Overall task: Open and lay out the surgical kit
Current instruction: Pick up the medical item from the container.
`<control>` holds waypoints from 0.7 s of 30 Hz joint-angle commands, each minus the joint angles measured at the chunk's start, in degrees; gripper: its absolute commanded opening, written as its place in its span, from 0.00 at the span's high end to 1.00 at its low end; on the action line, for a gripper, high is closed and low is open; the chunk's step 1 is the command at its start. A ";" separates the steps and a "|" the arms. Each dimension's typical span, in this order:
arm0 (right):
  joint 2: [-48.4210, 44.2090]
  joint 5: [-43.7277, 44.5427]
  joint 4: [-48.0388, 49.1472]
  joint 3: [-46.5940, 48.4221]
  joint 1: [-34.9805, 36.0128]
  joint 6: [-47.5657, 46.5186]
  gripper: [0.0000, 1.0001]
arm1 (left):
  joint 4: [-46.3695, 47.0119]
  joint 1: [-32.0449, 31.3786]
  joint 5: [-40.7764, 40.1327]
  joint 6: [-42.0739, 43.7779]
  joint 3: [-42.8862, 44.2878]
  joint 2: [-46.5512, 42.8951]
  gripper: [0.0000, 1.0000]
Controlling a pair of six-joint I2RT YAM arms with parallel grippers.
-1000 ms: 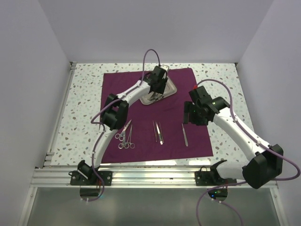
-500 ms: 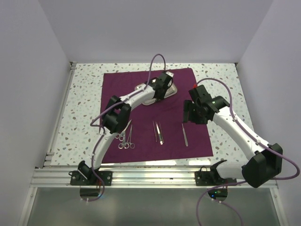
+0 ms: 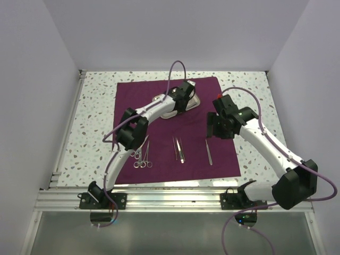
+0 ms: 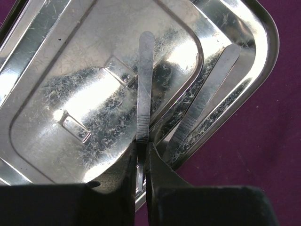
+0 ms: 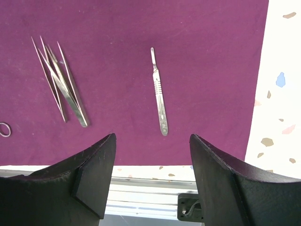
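Note:
The dark purple cloth lies spread flat on the table. At its far middle sits the steel tray, partly hidden under my left arm. In the left wrist view my left gripper is down in the tray, shut on the near end of a slim flat silver handle. A similar silver shape lies along the tray wall; I cannot tell whether it is a reflection. My right gripper hangs open above the cloth's right side, holding nothing. A scalpel-like handle and tweezers lie ahead of it.
Ring-handled scissors and forceps lie on the cloth's near left, tweezers in the middle, and a single handle on the right. Speckled tabletop surrounds the cloth. A metal rail runs along the near edge.
My left gripper has moved a little over the tray and closed on the slim silver handle. The right arm has barely moved and stays open.

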 commanded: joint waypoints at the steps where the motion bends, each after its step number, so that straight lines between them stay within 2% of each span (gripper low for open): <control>1: 0.65 0.97 0.54 2.49 -0.53 -1.77 0.32 | -15.79 -0.17 7.16 -2.33 -4.51 10.04 0.91; 3: 1.00 0.80 0.62 2.84 -0.62 -2.03 0.32 | -15.53 -0.08 7.78 -2.15 -5.03 9.78 1.00; 8: 2.05 0.09 1.24 3.20 -0.71 -2.30 0.32 | -10.97 -0.08 11.47 -2.33 -8.63 4.51 1.00; 21: 5.05 -2.72 3.26 5.13 -0.71 -2.21 0.32 | -11.40 1.14 15.78 -5.93 2.00 -6.38 1.00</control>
